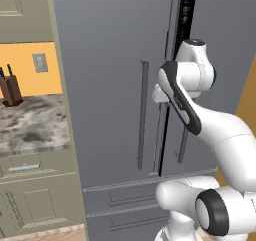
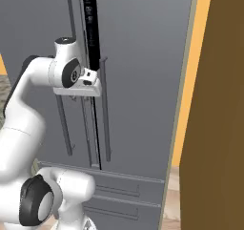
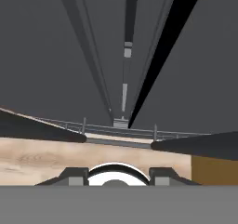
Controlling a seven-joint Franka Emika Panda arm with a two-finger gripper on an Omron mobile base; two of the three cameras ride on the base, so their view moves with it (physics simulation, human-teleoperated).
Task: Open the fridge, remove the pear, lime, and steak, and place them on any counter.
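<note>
Left base view: the fridge (image 1: 115, 85) is standing directly ahead of the arm, filling the middle of the scene. Its right door is sitting shut, showing a narrow dark strip (image 1: 187, 15) beside the left door. The arm's wrist is pressing in at the door seam; the claw itself is hidden behind the wrist. To the left, a small stone surface (image 1: 30, 122) is carrying a knife block (image 1: 10, 90).

Right base view: the claw (image 2: 88, 76) is sitting at the dark strip between the doors, just beside the right door's bar handle (image 2: 105, 109). Whether its fingers are apart or together cannot be told.

Hand view: the camera is looking down along the fridge front toward the wooden floor (image 3: 46, 158). The two dark finger tips (image 3: 72, 175) are rising at the bottom with nothing visible between them.
</note>
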